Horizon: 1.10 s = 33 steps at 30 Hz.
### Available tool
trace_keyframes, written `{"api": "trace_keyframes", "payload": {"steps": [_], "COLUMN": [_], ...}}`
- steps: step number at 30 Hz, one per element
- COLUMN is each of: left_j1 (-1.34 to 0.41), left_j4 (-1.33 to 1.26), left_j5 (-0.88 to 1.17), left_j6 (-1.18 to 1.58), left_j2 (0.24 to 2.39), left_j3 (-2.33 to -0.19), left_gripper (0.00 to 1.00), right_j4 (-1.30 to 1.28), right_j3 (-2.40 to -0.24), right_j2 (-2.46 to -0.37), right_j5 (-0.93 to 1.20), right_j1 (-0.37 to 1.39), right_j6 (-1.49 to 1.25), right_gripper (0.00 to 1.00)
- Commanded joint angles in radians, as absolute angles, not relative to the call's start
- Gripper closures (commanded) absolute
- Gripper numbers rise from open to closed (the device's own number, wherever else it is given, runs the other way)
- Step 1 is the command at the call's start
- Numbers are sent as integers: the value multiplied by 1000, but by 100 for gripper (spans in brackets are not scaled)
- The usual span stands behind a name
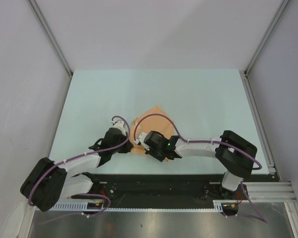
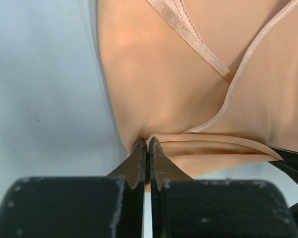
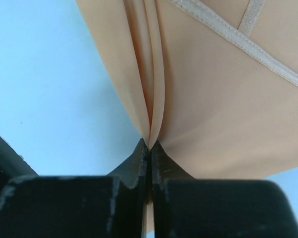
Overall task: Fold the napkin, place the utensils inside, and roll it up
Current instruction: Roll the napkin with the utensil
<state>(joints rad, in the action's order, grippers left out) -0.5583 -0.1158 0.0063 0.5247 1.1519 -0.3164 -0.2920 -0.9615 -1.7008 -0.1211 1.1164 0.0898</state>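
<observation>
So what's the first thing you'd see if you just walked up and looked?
The peach napkin, lying folded near the middle of the pale table. Both arms meet at its near edge: the left gripper and the right gripper are each shut on a fold of the cloth.

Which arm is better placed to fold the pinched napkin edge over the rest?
Left, probably. Both claws are shut on the napkin at its near-left edge, but the left claw stands beside the cloth, while the right claw hangs over it, in the fold's way.
</observation>
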Motion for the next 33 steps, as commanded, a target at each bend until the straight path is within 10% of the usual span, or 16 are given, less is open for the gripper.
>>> {"api": "trace_keyframes", "payload": {"steps": [1,12,24,33], "left_j1": [-541,-525,-508,-508], "left_j4": [-106,-8,83,78], "left_j5": [-8,-8,-32,-8], "left_j6": [520,495,489,471], "left_j2": [1131,1127,1276,1298], "left_j3": [-328,-394,-492,-503], "left_gripper": [100,100,100,100], "right_j4": [-400,-637,-612,-575], "right_j3": [-1012,-1175,-1177,-1161], "right_j2": [-1758,-1877,-2008,-1898], "right_j5": [50,636,828,859], "right_j1": [1091,928,779,738], "right_j6": [75,71,84,37], "right_gripper": [100,100,100,57]}}
